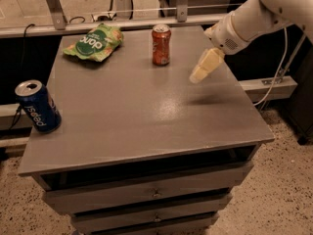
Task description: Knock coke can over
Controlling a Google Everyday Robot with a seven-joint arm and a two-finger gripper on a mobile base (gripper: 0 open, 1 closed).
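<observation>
Grey cabinet top (146,116); coke can (161,45) upright near back; gripper (196,75) hovers right of it, wide open, empty.

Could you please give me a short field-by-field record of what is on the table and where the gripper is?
coke can: upright, back of table
gripper: above the table, right of the coke can, apart from it
blue can: front left edge
chip bag: green, back left
table: grey
task state: can not yet knocked over
</observation>
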